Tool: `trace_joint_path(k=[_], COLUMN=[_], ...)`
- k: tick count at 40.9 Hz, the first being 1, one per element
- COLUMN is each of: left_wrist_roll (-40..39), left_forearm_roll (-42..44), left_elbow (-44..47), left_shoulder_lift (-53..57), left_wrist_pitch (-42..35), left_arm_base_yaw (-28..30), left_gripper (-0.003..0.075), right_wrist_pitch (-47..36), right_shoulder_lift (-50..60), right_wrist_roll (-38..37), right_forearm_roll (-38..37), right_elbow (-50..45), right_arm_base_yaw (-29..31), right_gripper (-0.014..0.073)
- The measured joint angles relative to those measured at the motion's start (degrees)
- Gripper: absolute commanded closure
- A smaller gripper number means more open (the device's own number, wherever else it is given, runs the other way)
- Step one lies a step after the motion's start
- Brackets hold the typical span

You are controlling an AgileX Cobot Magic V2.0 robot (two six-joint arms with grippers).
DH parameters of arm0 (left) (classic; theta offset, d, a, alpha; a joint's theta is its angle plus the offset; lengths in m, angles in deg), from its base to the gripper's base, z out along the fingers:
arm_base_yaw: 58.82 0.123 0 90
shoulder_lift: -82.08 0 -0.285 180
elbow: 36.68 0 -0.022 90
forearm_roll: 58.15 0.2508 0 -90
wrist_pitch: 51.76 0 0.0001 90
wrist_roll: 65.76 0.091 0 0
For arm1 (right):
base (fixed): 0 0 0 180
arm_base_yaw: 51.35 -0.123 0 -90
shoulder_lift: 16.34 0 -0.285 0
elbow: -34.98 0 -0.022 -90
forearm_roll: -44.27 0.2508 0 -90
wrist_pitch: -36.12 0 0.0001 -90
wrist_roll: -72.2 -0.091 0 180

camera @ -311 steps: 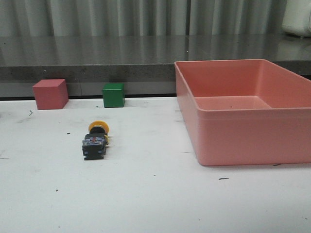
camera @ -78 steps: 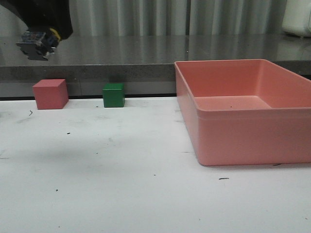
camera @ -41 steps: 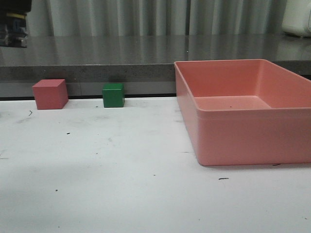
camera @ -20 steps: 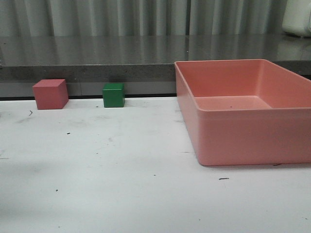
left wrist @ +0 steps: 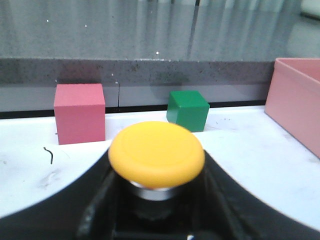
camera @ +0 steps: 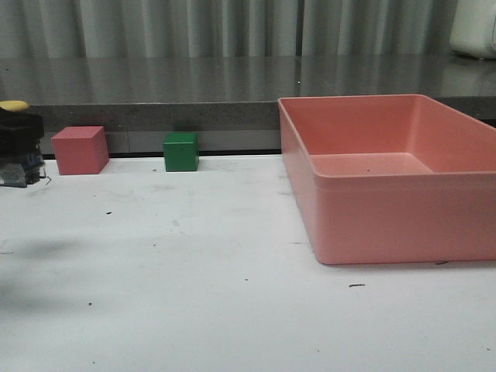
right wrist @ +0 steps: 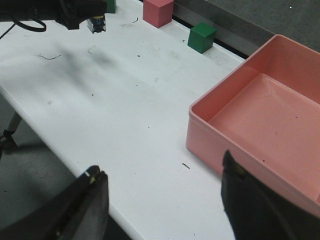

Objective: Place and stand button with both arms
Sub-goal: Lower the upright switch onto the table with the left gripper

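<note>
Held upright in the left gripper (left wrist: 155, 220), fingers shut on the black body below the silver collar: the push-button (left wrist: 156, 154), yellow mushroom cap up, long axis vertical. Seen at the far left edge of the white table (camera: 232, 256) in the front view, base block still several centimetres clear of the surface. Likely next: lowering straight down and letting go. Open tabletop to the right for withdrawing. Beyond, near the back edge, the pink cube (camera: 80, 149), then the green cube (camera: 181, 151). Well apart at the right side, the pink bin (camera: 403, 209). Right gripper (right wrist: 160, 200) spread wide, empty, hanging off the near edge, much farther from the button.
</note>
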Motion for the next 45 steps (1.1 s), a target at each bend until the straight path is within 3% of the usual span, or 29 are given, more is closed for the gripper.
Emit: trace_joint_path(k=[28,35,45], left_wrist_roll=[0.1,4.4,4.7], left_forearm_roll=[0.3,1.1,1.3], left_elbow=[-7.4,-7.7,-7.7], left_shoulder_lift=[-11.7,-13.7,-14.2], left_wrist_pitch=[-0.7,-0.7,-0.7], left_arm_base_yaw=[0.0,0.0,0.0], left_gripper=[0.0565,0.0565,0.0565], right_wrist_pitch=[0.0,0.0,0.0], right_shoulder_lift=[0.0,0.0,0.0], right_wrist_roll=[0.0,0.0,0.0], right_forearm_roll=[0.0,0.0,0.0], right_elbow=[0.0,0.0,0.0], right_arm_base_yaw=[0.0,0.0,0.0], right_gripper=[0.0097,0.0097,0.0097])
